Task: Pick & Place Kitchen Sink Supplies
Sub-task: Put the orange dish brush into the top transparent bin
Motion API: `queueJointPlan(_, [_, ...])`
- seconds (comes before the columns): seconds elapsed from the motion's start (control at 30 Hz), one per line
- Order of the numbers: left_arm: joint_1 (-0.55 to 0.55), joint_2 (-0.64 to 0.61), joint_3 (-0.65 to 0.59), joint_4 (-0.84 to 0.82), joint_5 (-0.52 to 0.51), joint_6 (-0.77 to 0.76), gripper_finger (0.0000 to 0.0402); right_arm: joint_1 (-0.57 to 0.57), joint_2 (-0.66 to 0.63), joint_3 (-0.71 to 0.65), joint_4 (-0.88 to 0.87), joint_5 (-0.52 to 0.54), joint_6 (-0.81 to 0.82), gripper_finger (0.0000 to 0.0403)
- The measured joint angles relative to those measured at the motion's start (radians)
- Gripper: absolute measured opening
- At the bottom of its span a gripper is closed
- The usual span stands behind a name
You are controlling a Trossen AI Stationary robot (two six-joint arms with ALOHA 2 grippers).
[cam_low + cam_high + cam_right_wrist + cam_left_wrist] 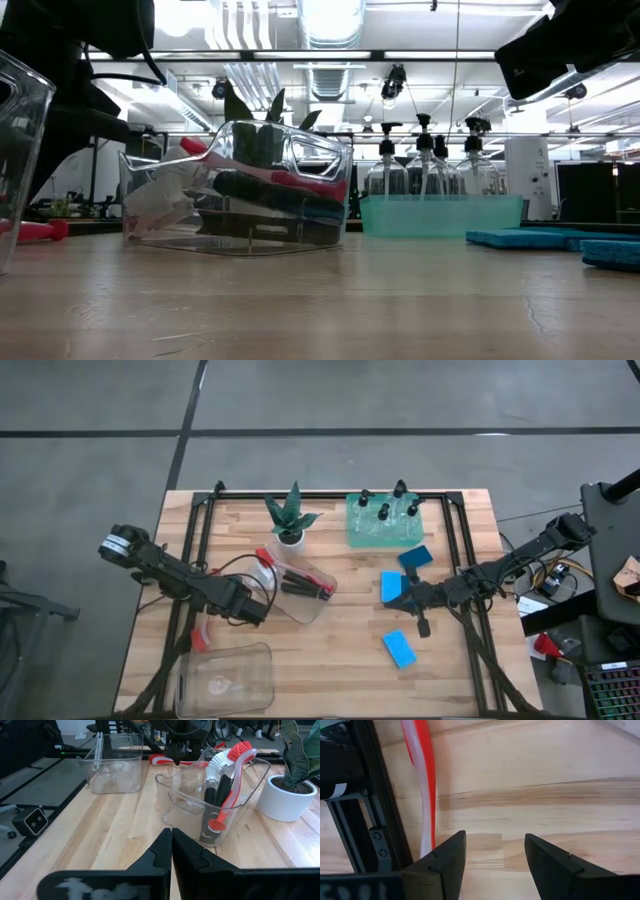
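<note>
My left gripper (262, 612) (495, 837) hangs open over bare wood. A red-and-white brush (425, 785) (199, 637) lies on the table beside one of its fingers, apart from it. My right gripper (396, 603) (171, 832) is shut and empty, next to a blue sponge (391, 585). Two more blue sponges (418, 557) (399, 649) lie flat nearby. A clear bin (300, 588) (210, 800) holds red- and black-handled brushes (227, 795). Several clear bottles with black tops (384, 510) stand in the green tray (356, 532).
An empty clear bin (228, 678) (112, 762) sits at the table's near left. A green plant in a white pot (290, 528) (287, 795) stands behind the brush bin. Black frame rails (370, 820) run along the table's sides. Bare wood lies between the two grippers.
</note>
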Motion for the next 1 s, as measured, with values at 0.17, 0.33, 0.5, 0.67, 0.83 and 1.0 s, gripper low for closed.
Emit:
queueJointPlan(0.17, [0.0,0.0,0.0,0.004,0.005,0.0,0.0202,0.0,0.0,0.0,0.0,0.0,0.0,0.0008])
queueJointPlan(0.33, [0.0,0.0,0.0,0.005,0.006,0.0,0.0202,0.0,0.0,0.0,0.0,0.0,0.0,0.0008])
queueJointPlan(0.5, [0.0,0.0,0.0,0.005,0.007,-0.001,0.0202,0.0,0.0,0.0,0.0,0.0,0.0,0.0009])
queueJointPlan(0.67, [0.0,0.0,0.0,0.006,0.008,-0.001,0.0202,0.0,0.0,0.0,0.0,0.0,0.0,0.0009])
queueJointPlan(0.83, [0.0,0.0,0.0,0.006,0.01,-0.001,0.0202,0.0,0.0,0.0,0.0,0.0,0.0,0.0009])
queueJointPlan(1.0, [0.0,0.0,0.0,0.006,0.018,-0.001,0.0202,0.0,0.0,0.0,0.0,0.0,0.0,0.0008])
